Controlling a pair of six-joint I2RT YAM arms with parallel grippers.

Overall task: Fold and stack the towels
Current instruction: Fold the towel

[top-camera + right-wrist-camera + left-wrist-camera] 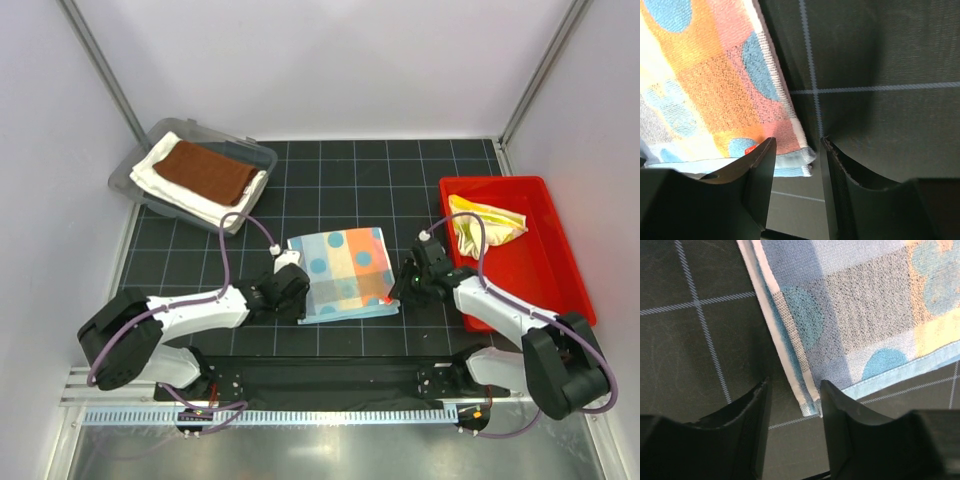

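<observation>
Black left fingers (747, 430) stand parted, nothing pinched. The near-left corner of the dotted towel (855, 320) lies flat on the surface (690, 350) in the gap between them. Right fingers (755, 180) are likewise parted, straddling the near-right corner, with layered hems showing there. Neither pair holds cloth.

Dotted towel: folded to a rough rectangle, mid-surface, between the two arms, edges fairly even.

Far left: grey tray (215, 133), brown towel (205, 172) lying on white towel (160, 172). This looks like the stack.

Far right: red bin (540, 270), yellow towel (480, 225) crumpled inside, not folded.

Judgement: this fold looks finished and laid down. The next move is a short pinch and tug at the near corners to straighten the towel where it lies. To do it well:
- Go down at each corner deep enough to catch every layer.
- Close both sides together.
- Tug gently, with the corners held apart so the cloth is taut and the fold doesn't spill.

Risk: pinching only the top layer, which would peel the towel open.
</observation>
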